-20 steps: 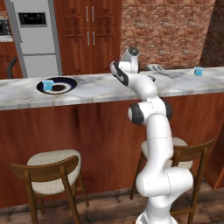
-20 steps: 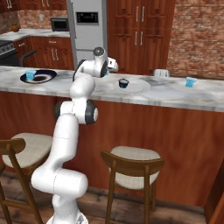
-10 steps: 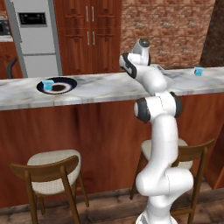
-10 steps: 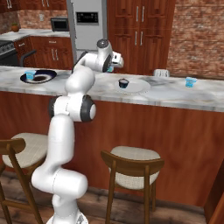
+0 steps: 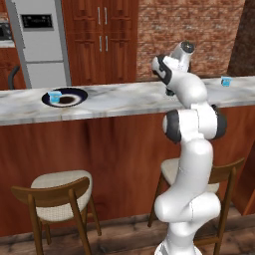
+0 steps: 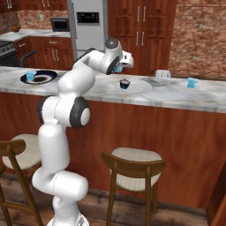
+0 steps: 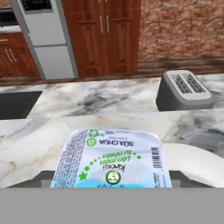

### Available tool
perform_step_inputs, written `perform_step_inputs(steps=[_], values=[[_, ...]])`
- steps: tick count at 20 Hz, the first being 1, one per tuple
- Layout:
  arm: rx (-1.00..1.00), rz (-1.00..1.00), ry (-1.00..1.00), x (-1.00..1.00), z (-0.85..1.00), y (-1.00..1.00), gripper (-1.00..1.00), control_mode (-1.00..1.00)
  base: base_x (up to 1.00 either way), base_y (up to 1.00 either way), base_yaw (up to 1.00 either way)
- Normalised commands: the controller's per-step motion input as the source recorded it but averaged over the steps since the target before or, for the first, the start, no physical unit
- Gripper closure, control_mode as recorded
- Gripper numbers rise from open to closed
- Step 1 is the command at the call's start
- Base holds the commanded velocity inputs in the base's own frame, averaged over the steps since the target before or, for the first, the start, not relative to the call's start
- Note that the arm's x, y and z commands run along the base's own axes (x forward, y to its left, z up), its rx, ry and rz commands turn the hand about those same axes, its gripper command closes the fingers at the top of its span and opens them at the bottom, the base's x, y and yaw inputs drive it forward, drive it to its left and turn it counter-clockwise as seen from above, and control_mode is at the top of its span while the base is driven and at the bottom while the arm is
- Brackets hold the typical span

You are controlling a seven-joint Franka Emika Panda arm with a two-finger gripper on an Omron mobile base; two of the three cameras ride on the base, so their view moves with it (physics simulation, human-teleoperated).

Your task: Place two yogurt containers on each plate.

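Note:
My gripper [image 7: 111, 183] is shut on a light-blue yogurt container [image 7: 111, 159], whose printed lid fills the lower hand view between the dark fingertips [image 7: 40, 179]. From the right base view the gripper [image 6: 120, 67] hangs above the counter, just left of the pale plate [image 6: 142, 88], which holds a small black cup [image 6: 125, 83]. The pale plate's rim [image 7: 199, 164] lies right of the held cup. Far left, the dark plate [image 5: 74, 97] carries one yogurt container [image 5: 55, 96]. Another yogurt container [image 6: 191, 82] stands alone at the counter's right end.
A grey toaster [image 7: 183, 89] stands at the back of the marble counter [image 5: 124, 99], behind the pale plate. A dark sink [image 7: 17, 104] lies to the left. Two wooden stools [image 6: 134, 165] stand below the counter, and a fridge [image 5: 37, 42] and wooden cabinets stand behind.
The arm has swung right along the counter, away from the dark plate toward the pale plate, with the yogurt container still gripped. The plates and other cups have not moved.

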Motion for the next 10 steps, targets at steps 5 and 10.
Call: perform_step_inputs(steps=[5, 10], values=[[0.00, 0.00, -0.07, -0.49, 0.14, -0.51, 1.00, -1.00, 0.00, 0.00, 0.00], [0.00, 0.00, 0.00, -0.17, 0.00, -0.56, 1.00, -1.00, 0.00, 0.00, 0.00]])
